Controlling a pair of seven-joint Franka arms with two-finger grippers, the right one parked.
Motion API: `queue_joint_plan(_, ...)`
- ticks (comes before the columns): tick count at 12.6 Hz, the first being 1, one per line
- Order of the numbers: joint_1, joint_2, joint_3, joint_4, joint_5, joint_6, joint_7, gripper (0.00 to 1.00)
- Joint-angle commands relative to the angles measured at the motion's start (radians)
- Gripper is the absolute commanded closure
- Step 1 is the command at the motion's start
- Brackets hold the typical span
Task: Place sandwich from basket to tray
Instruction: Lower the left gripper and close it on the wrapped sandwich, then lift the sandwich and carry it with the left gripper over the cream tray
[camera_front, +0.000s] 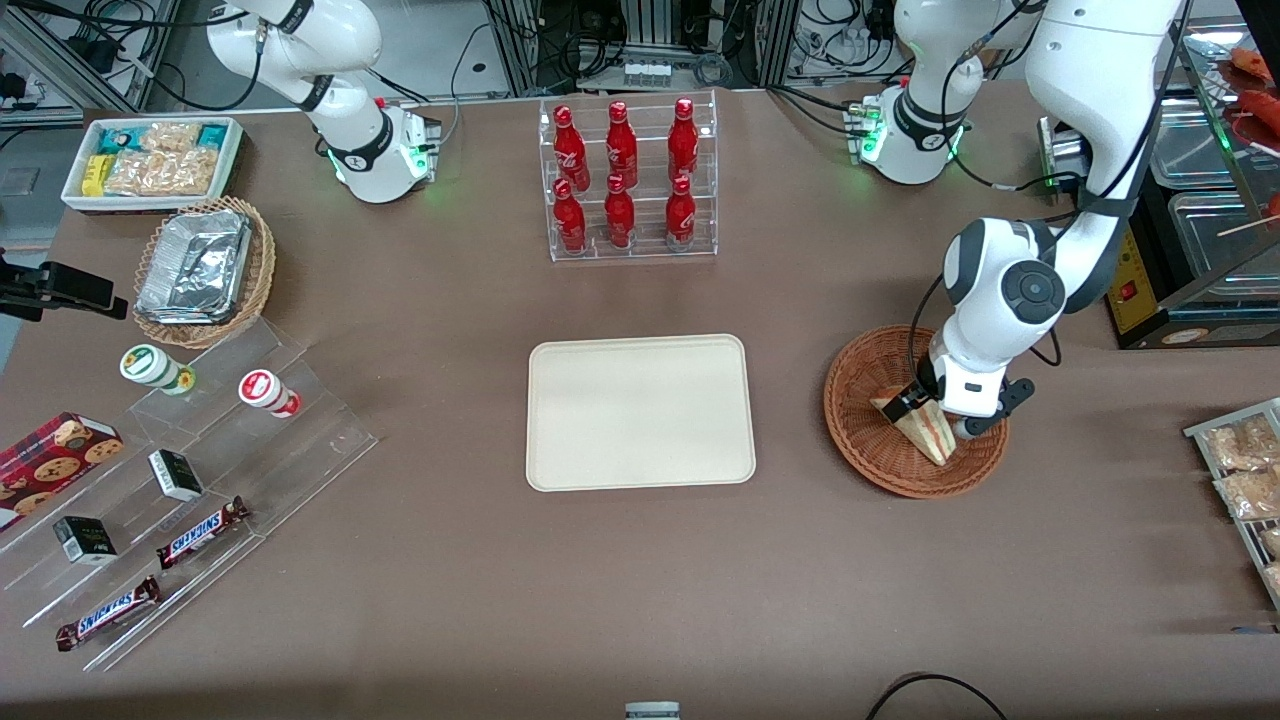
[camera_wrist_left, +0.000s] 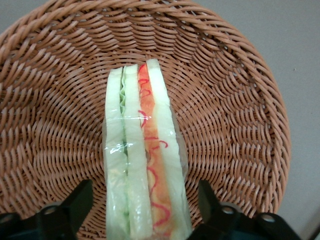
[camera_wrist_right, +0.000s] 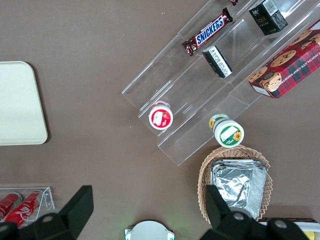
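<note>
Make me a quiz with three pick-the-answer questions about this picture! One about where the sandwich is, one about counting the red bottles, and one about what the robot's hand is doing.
1. Where is the sandwich?
A. On the tray
B. In the basket
C. On the bare table

2. How many red bottles stand in the clear rack?
A. Four
B. Six
C. Nine

3. What is the gripper doing?
A. Open, with a finger on each side of the sandwich
B. Shut on a candy bar
C. Resting on the tray

Answers:
1. B: the wedge lies on the brown weave of the basket, while the tray has nothing on it.
2. B: the rack holds two rows of three.
3. A: the left wrist view shows the two fingers spread apart, with gaps between them and the sandwich.
</note>
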Motion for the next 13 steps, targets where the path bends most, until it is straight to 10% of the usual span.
queue_joint_plan(1, -0.006, -0.028, 0.005, 0.005, 0.005, 0.004, -0.005, 1.0)
queue_joint_plan(7, -0.053, -0.135, -0.024, 0.226, 0.054, -0.348, -0.006, 1.0)
queue_joint_plan(13, -0.326, 0.009, -0.024, 0.516, 0.089, -0.465, -0.069, 1.0)
